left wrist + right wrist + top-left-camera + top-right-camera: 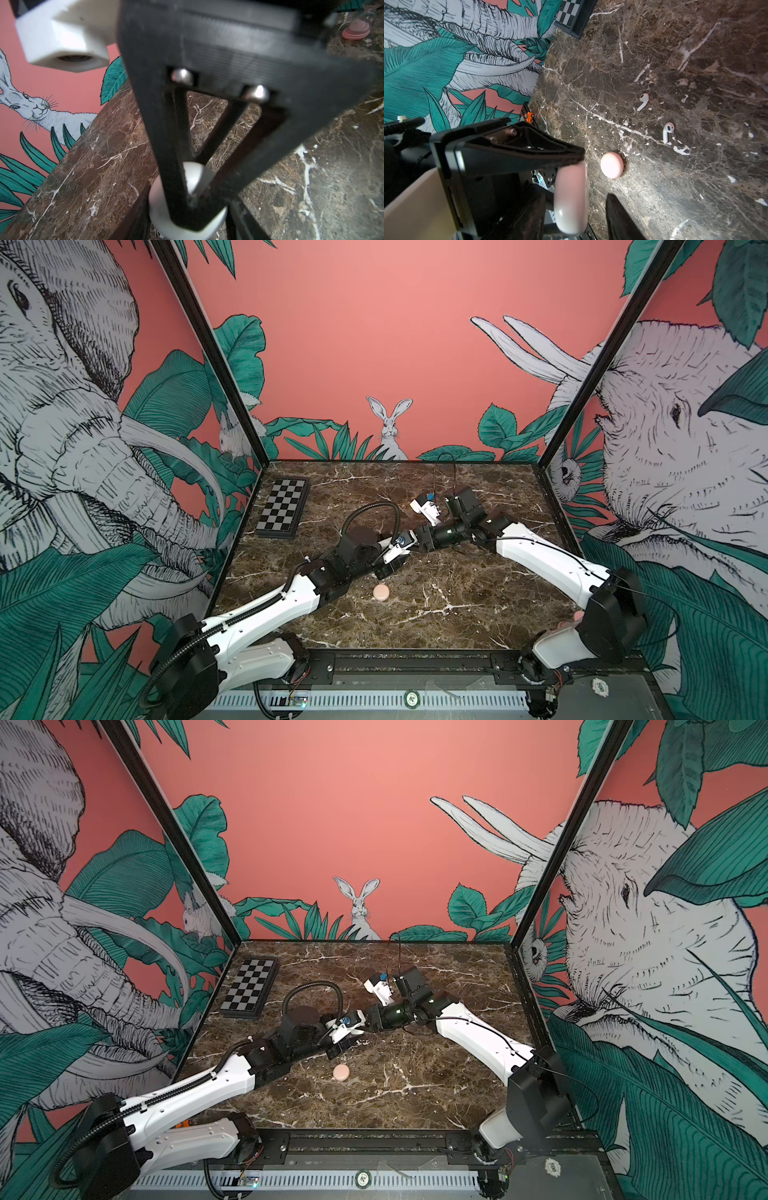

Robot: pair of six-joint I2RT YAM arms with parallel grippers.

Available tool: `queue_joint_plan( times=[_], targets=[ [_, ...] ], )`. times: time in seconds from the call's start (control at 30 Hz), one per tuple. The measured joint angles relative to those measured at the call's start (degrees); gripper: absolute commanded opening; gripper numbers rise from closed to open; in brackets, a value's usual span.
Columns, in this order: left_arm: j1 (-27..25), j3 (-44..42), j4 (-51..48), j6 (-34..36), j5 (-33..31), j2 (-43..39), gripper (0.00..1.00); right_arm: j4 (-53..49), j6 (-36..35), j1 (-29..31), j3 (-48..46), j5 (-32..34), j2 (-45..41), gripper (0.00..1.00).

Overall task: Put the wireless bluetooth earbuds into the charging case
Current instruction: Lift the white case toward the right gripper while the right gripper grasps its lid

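Left gripper [385, 569]: holding a pale, whitish round plastic charging case [571, 197]. In the left wrist view the case sits between its dark fingers, well above the brown veined marble tabletop [457, 585].

Right gripper [595, 176]: jaws narrow but not clamped. They straddle the same case edge-on. One black finger [529, 149] lies against the case, and the opposite finger stands just off it with a strip of marble showing between.

Task items: two small white short-stemmed plastic earbuds lie loose on the marble beyond the right gripper's fingertips, neither touched by a hand. Nearer earbud [668, 132] and farther earbud [643, 101] lie near each other but apart.

A pink round puck-shaped case [612, 164] lies closed, just past the right fingertips, between them and the earbuds.

A black-and-white chequered board [282, 508] lies well apart from both grippers, on the left gripper's outer side.
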Motion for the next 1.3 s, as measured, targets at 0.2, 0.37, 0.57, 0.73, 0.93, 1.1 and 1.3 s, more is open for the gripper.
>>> queue_joint_plan(
  times=[0.2,0.37,0.57,0.73,0.93,1.1,1.3],
  targets=[
    [0.0,0.0,0.0,0.0,0.0,0.5,0.0,0.3,0.7,0.7,0.0,0.0,0.9,0.3],
    [0.0,0.0,-0.2,-0.2,-0.1,0.7,0.0,0.4,0.2,0.7,0.0,0.4,0.9,0.1],
    [0.0,0.2,-0.1,-0.7,-0.2,1.4,0.15,0.2,0.0,0.7,0.0,0.9,0.9,0.0],
    [0.0,0.4,0.0,-1.7,-0.3,1.7,0.7,0.2,0.0,0.7,0.0,1.2,0.9,0.0],
    [0.0,0.4,1.1,-3.1,-0.6,0.9,0.99,0.3,0.4,1.0,0.0,0.8,0.9,0.0],
    [0.0,0.8,0.1,-5.8,0.2,-4.3,0.99,-0.5,-0.5,0.5,0.0,1.2,0.1,0.0],
    [2.6,5.9,-8.1,-11.3,8.4,-9.9,0.99,-0.9,-2.7,-1.6,0.0,1.1,-3.6,0.0]
  ],
)
